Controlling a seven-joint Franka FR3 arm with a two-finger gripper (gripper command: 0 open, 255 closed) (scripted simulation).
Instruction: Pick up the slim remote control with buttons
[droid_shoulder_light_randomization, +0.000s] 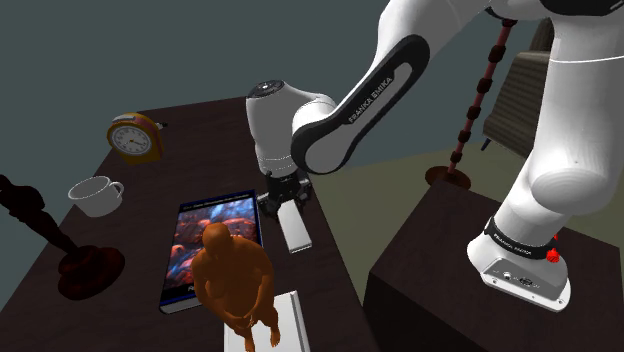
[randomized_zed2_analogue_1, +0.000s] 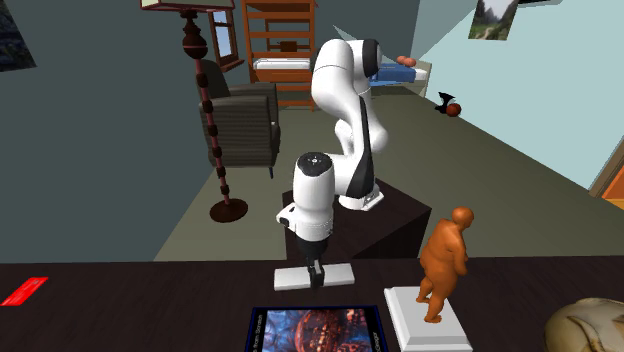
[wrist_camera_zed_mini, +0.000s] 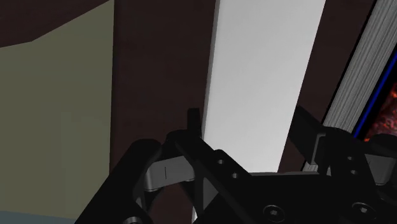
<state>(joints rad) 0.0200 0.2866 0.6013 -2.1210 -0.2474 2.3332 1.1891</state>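
One plain white slim remote (droid_shoulder_light_randomization: 296, 232) lying flat on the dark table (droid_shoulder_light_randomization: 200, 150), just beside the book (droid_shoulder_light_randomization: 210, 250) with the reddish cover art, on the side nearer the table edge. Black gripper (droid_shoulder_light_randomization: 285, 205) is down over it, fingers spread apart, one along each long edge, looks like thin gaps both sides, so nothing's clamped

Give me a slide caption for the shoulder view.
Black pincer around a plain white remote, beside a book on the dark table.

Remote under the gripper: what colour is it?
Plain white remote, no visible buttons; wrist view shows it best.
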